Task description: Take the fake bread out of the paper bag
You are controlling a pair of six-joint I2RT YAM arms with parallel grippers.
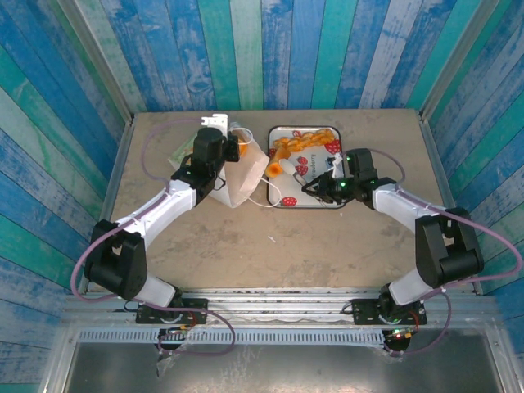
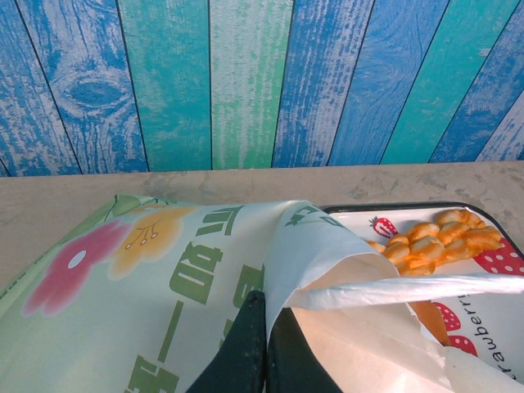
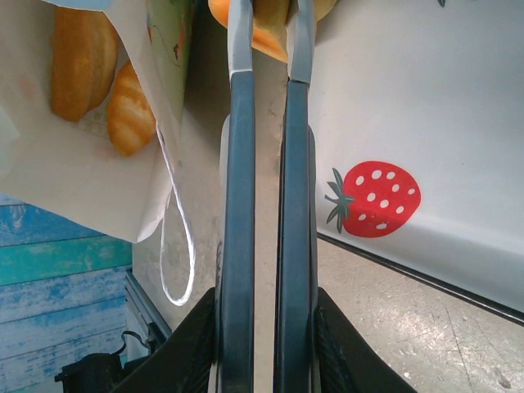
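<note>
Right wrist view: your right gripper (image 3: pixel 266 49), jaws nearly together, tips at an orange pastry (image 3: pixel 270 20) by the strawberry tray (image 3: pixel 442 106). 2 rolls (image 3: pixel 82 57) lie inside the paper bag (image 3: pixel 65 172), which your left gripper (image 2: pixel 264 301) pinches. If that pinch slips, the bag's mouth sags.

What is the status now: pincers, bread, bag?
Left pincer shut on paper bag rim. Right pincer shut on one bread piece. Two more pieces inside bag. Some bread on tray.

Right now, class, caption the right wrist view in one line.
Right gripper pinches a fake bread piece between paper bag and strawberry tray.
</note>
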